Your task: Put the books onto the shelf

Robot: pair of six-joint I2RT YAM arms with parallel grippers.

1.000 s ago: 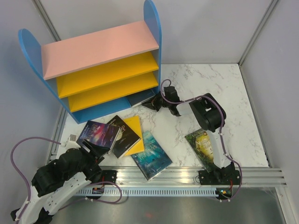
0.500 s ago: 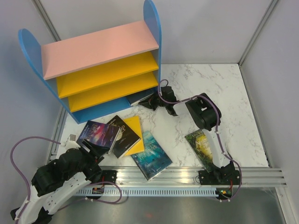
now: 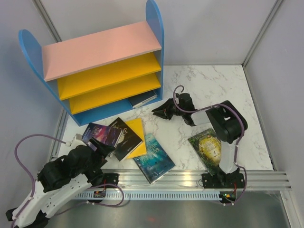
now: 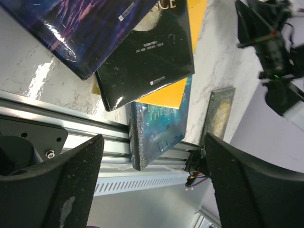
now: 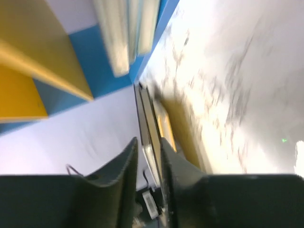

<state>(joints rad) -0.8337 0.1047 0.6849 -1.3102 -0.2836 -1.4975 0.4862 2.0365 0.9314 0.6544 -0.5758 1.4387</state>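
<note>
Counting the books, I find five flat on the table (image 3: 213, 90): a purple book (image 3: 99, 133) overlapping a black book (image 3: 126, 137), which lies on a yellow book (image 3: 137, 128). A teal book (image 3: 154, 159) is just beside them at the near edge, and a green-gold book (image 3: 207, 147) lies well apart by my right arm's base. A sixth book (image 3: 142, 99) lies on the blue base of the shelf (image 3: 102, 50), under one pink board and two yellow ones. My right wrist view is blurred, so there may be a second one there. My left gripper (image 3: 102, 147) hovers over the purple book's near corner, fingers spread wide and empty. My right gripper (image 3: 156, 111) sits near the shelf's right corner with its fingers slightly parted, holding nothing.
</note>
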